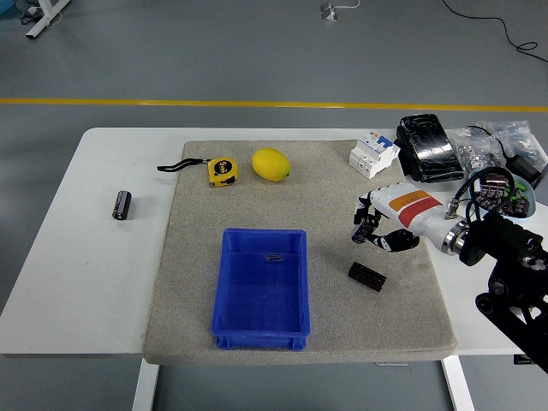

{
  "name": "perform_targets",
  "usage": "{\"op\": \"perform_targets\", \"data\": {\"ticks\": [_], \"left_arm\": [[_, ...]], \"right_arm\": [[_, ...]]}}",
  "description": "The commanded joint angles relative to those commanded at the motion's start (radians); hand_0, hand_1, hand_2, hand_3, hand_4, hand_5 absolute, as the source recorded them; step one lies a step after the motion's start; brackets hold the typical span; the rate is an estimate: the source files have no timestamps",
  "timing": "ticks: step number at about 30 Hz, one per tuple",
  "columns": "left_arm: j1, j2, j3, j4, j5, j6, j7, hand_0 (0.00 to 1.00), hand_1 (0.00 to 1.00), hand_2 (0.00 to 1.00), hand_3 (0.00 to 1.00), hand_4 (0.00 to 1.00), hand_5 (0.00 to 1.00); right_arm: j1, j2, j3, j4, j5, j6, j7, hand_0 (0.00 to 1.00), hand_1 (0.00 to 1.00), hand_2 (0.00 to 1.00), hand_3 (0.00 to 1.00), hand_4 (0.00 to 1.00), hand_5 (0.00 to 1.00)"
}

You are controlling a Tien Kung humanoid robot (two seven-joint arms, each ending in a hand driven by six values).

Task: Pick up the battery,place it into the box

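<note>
A small black cylinder with a silver band lies on the bare white table at the far left, off the mat. The blue box stands empty at the mat's front centre. My right hand hovers over the mat's right part, fingers holding the battery. Just below it and in front of it lies a dark brown rectangular block, apart from the fingers. My left arm is out of sight.
A yellow tape measure and a lemon lie at the back of the grey mat. A white circuit breaker, a black pouch and bags of small parts crowd the back right corner.
</note>
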Motion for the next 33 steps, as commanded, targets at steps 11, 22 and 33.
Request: {"op": "perform_targets", "data": {"ticks": [11,22,33], "left_arm": [[0.010,0.003,-0.004,0.001,0.002,0.001,0.002,0.609,0.547,0.603,0.619,0.616,0.678],[0.015,0.003,-0.010,0.000,0.013,-0.002,0.006,0.611,0.551,0.605,0.618,0.616,0.678],[0.007,0.006,-0.008,0.001,0.008,0.002,0.002,0.611,0.545,0.603,0.619,0.617,0.678]], "right_arm": [[0.038,0.021,-0.076,0.191,-0.004,0.028,-0.015,0.500,0.424,0.465,0.463,0.742,0.002],[0.126,0.070,-0.270,0.221,0.006,0.056,-0.017,0.506,0.427,0.469,0.465,0.751,0.002],[0.179,0.083,-0.343,0.224,-0.003,0.101,-0.033,0.657,0.691,0.857,0.917,0.998,0.179]]}}
